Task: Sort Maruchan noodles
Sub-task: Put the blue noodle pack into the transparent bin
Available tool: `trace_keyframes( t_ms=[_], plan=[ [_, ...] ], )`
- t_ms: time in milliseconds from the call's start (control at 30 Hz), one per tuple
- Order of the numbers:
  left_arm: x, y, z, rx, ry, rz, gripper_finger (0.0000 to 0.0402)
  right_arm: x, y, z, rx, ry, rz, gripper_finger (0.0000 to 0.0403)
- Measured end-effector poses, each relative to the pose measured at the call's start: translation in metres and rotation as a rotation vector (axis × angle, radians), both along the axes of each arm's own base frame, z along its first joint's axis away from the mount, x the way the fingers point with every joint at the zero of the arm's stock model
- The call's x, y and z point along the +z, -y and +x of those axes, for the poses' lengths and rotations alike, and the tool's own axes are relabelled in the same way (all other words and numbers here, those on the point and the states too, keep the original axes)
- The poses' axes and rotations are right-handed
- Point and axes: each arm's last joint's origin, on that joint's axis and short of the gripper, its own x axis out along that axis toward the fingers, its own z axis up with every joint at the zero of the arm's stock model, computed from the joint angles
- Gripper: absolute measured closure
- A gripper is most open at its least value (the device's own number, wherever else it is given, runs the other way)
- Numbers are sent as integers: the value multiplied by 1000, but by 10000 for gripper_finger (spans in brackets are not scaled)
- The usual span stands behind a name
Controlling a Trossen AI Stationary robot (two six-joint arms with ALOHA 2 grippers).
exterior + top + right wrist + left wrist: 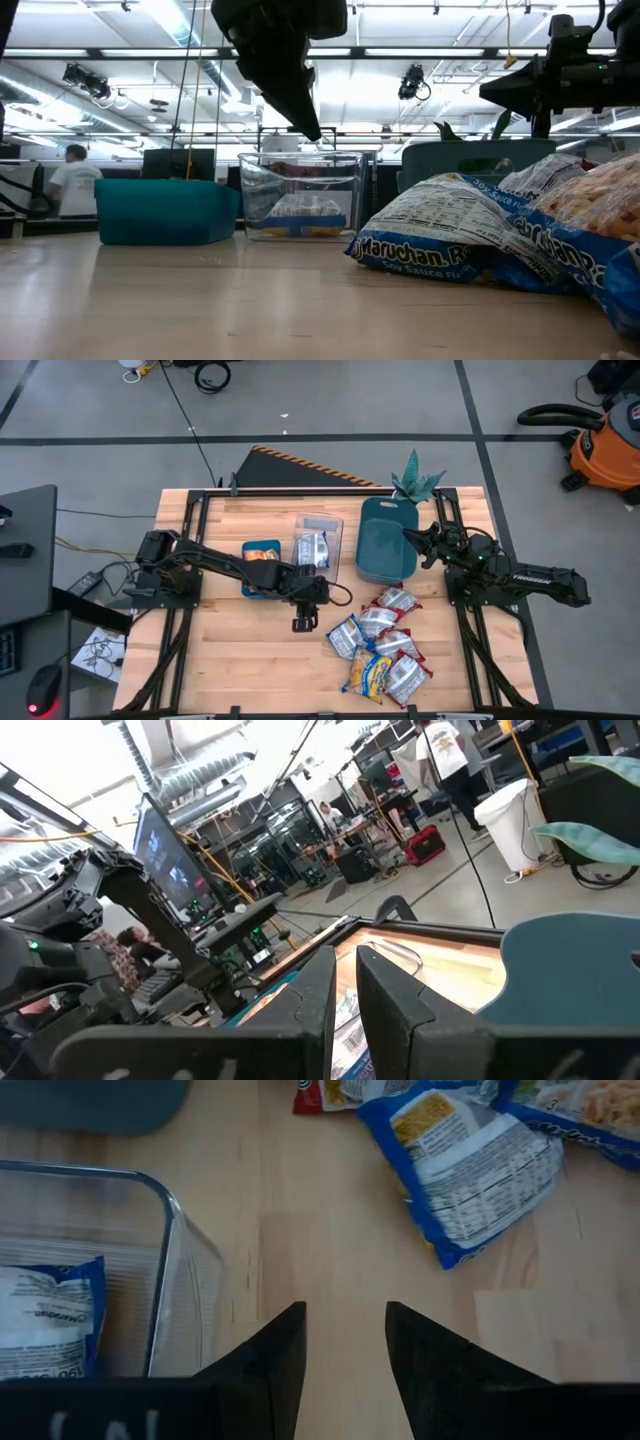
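Observation:
Several Maruchan noodles packets [385,650] lie in a loose pile on the wooden table, right of centre. One blue packet [45,1320] lies inside the clear container [318,530], and an orange one [262,553] lies in the small teal bin [248,572]. My left gripper [305,622] hangs open above bare wood between the clear container and the pile, pointing steeply down, with nothing between its fingers [285,1360]. The nearest blue packet [470,1165] lies flat ahead of it. My right gripper [416,542] waits at the right, beside the large teal bin [385,545], its fingers a narrow gap apart.
The large teal bin stands at the back right with a teal paper plant [415,480] behind it. The clear container's wall [170,1240] is close beside my left fingers. Bare wood lies at the near left of the table [230,660].

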Motion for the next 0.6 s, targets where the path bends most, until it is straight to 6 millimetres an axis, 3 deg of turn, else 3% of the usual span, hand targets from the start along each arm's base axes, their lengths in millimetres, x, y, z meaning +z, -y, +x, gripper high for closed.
trace_keyframes(
  t_ms=[600],
  plan=[
    [1, 0, 0, -22, 2, 15, 258, 0, 0, 0, 1, 0, 0, 353]
  ],
)
